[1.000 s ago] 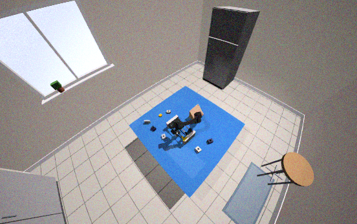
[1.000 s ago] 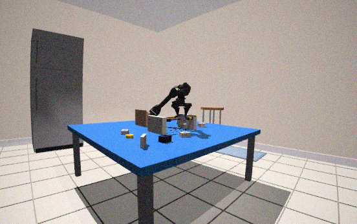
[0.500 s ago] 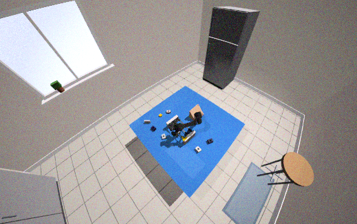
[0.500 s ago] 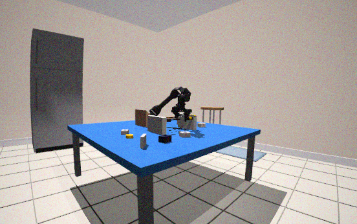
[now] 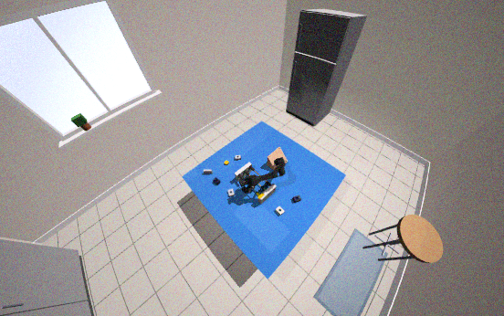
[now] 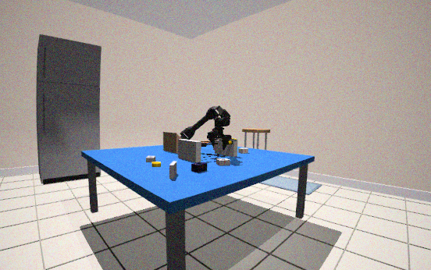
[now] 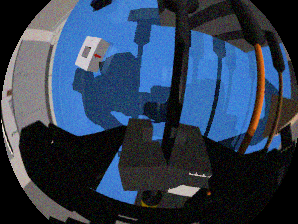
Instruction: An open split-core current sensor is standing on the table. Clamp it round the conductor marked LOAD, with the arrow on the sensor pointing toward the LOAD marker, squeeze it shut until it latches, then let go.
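The dark grey current sensor [image 7: 165, 167] is in the middle of the wrist view, with a thick black conductor [image 7: 177, 75] running down between its two upper blocks. Whether its halves are latched cannot be told. My gripper [image 5: 248, 186] [image 6: 222, 146] [image 7: 163, 134] is open, its black fingers spread to either side of the sensor. A thinner black conductor [image 7: 217, 90], an orange one [image 7: 259, 95] and a brown one [image 7: 278, 95] run to the right. The LOAD marker and the sensor's arrow are not readable. The sensor is too small to make out in the top and exterior views.
Two upright pale panels stand beside the arm, one at the back left [image 5: 243, 170] [image 6: 190, 150] and one at the front [image 5: 267, 194]. A brown block [image 5: 276, 156] [image 6: 170, 142] stands near the arm's base. Small white, dark and yellow blocks lie about, including a white one [image 7: 89, 52] with a red mark.
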Available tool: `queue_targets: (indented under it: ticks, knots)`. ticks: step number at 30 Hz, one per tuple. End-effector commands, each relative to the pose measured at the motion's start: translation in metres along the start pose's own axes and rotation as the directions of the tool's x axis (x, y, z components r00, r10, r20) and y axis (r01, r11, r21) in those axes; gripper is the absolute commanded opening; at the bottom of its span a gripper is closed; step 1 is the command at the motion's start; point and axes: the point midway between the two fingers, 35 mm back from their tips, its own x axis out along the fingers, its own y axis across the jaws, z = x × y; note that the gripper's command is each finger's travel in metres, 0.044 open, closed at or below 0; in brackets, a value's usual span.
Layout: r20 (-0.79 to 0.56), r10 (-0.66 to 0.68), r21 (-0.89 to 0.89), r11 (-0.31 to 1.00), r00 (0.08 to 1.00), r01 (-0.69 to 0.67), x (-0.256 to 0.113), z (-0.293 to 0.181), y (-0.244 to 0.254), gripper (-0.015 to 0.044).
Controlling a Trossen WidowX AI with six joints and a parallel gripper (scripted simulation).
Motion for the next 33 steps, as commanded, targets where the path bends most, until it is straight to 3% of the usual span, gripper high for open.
queue_targets:
  ticks: [1, 21, 32, 33]
  knots:
    - [0.0, 0.001, 0.0, 1.0, 1.0, -0.001, -0.0009, 0.0004, 0.0002, 0.042]
    - [0.0, 0.001, 0.0, 1.0, 1.0, -0.001, -0.0009, 0.0004, 0.0002, 0.0287]
    - [0.0, 0.001, 0.0, 1.0, 1.0, -0.001, -0.0009, 0.0004, 0.0002, 0.0]
    - [0.0, 0.001, 0.0, 1.0, 1.0, -0.001, -0.0009, 0.0004, 0.0002, 0.0]
